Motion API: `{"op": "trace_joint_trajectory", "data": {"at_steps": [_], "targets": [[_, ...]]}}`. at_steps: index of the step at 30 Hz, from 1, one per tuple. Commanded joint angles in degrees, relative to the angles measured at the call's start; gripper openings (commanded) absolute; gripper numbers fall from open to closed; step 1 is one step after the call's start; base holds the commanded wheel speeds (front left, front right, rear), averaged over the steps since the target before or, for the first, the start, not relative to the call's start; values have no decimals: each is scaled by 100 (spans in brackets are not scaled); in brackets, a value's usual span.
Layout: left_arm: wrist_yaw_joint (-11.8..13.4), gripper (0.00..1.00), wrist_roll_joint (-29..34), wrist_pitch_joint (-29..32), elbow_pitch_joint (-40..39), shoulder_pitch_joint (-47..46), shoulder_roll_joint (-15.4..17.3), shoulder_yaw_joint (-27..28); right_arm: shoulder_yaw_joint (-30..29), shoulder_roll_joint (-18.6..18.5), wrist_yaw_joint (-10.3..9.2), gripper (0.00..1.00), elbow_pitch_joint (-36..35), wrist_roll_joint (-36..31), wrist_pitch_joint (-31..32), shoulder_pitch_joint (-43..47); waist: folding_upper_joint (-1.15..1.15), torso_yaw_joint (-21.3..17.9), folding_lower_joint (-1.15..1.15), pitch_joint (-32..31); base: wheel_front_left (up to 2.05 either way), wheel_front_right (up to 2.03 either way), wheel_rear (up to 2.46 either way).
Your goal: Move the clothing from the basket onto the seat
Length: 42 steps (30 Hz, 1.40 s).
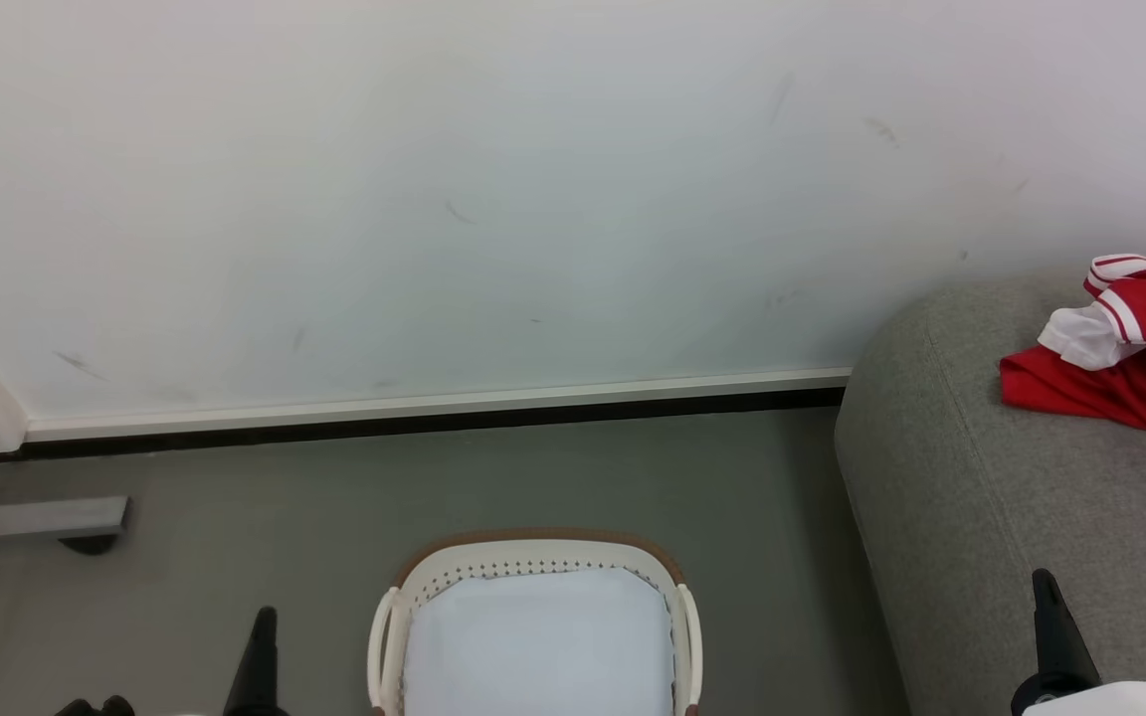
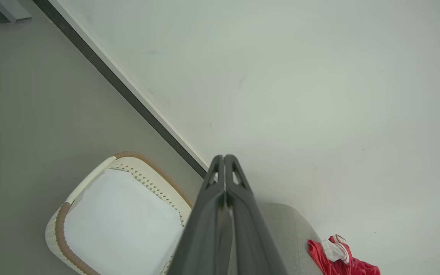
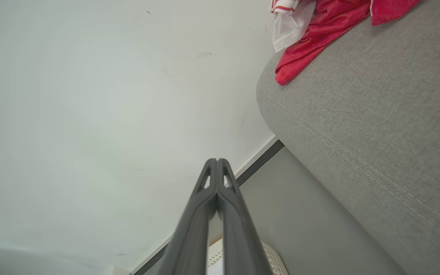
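Left gripper [image 2: 224,157] and right gripper [image 3: 217,160] are both pinched together, one basket [image 1: 533,543] on the floor [image 1: 553,467] beside one grey sofa [image 1: 971,517] with a single red-and-white clothes pile [image 1: 1125,373] on it.

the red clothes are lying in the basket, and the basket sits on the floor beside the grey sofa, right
Not quite. The red clothes lie on the grey sofa, not in the basket, whose pale bottom is bare; the head view shows this. The basket does sit on the floor beside the sofa.
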Motion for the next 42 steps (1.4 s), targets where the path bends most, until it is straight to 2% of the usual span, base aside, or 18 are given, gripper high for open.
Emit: {"op": "trace_joint_trajectory", "data": {"at_steps": [1, 23, 42], "targets": [[-46, 0, -175, 47, -68, -114, 48, 39, -41, -58, -6, 0, -87, 177, 37, -113, 0, 5, 0, 0, 0, 0, 0], [-146, 0, -1513, 402, -87, -292, 59, 154, -182, -70, -8, 0, -246, 1580, 400, -168, 0, 96, -1, -7, 0, 0, 0], [-209, 0, -2356, 649, -101, -404, 68, 238, -273, -75, -10, 0, -353, 2492, 641, -176, 0, 168, -1, -12, 0, 0, 0]]}}
